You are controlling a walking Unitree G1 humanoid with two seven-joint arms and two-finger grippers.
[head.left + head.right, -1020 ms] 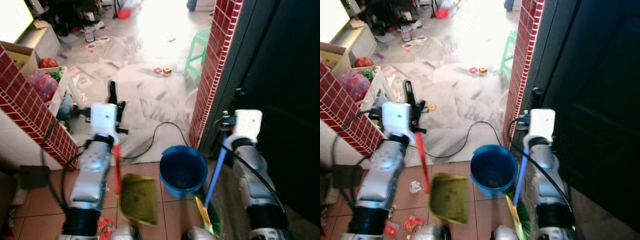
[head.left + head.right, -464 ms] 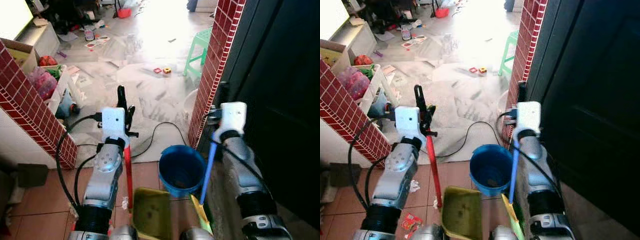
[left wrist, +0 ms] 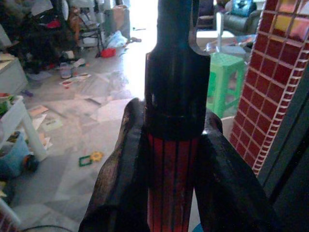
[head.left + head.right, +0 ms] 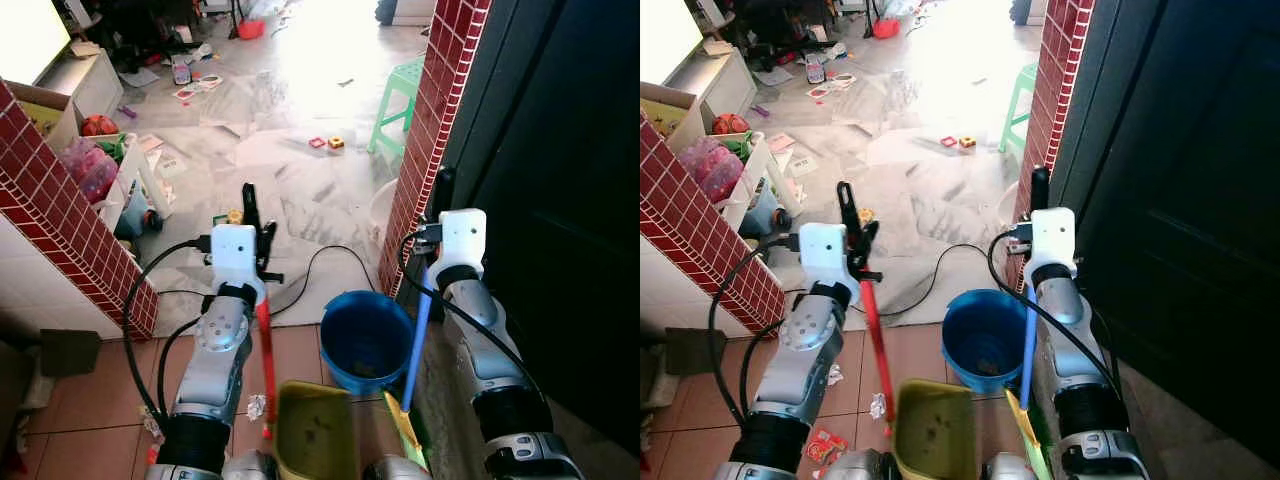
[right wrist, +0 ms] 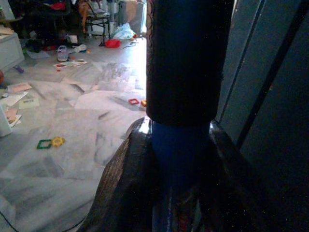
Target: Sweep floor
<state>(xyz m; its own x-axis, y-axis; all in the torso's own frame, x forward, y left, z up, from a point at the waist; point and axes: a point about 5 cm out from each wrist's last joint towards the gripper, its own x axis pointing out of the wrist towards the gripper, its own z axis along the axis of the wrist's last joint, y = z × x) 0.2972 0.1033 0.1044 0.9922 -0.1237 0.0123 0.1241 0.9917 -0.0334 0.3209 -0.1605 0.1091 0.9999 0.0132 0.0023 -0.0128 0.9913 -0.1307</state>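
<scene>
head views, centre of the frame: our left gripper (image 4: 252, 215) is clamped around the red handle (image 4: 265, 350) of a dustpan (image 4: 318, 435), whose yellow-green pan hangs low at the bottom centre. in the left wrist view both black fingers (image 3: 120, 169) press on the red ribbed shaft just below its black end cap. our right gripper (image 4: 440, 200), right of centre, is closed around the blue handle (image 4: 415, 340) of a broom (image 4: 406, 425), whose yellow and green head sits at the bottom edge beside a dark door (image 4: 560, 200). the right wrist view shows the blue shaft held between the fingers (image 5: 125, 183).

between the two tools, lower centre, stands a blue bucket (image 4: 366, 340) on terracotta tiles. a crumpled paper scrap (image 4: 256, 405) lies on the tiles just left of the dustpan, with red wrappers (image 4: 820, 443) at the lower left. a black cable (image 4: 320, 262) crosses the pale marble floor (image 4: 290, 140) beyond, which carries scattered toys and papers toward the upper left. red brick walls (image 4: 60, 220) frame a doorway; a green stool (image 4: 395, 95) stands at upper right.

we judge the step to be positioning, both tools carried and sweeping not yet begun. the next move calls for lowering the broom head to the tiles and setting the pan edge flat near the scrap.
</scene>
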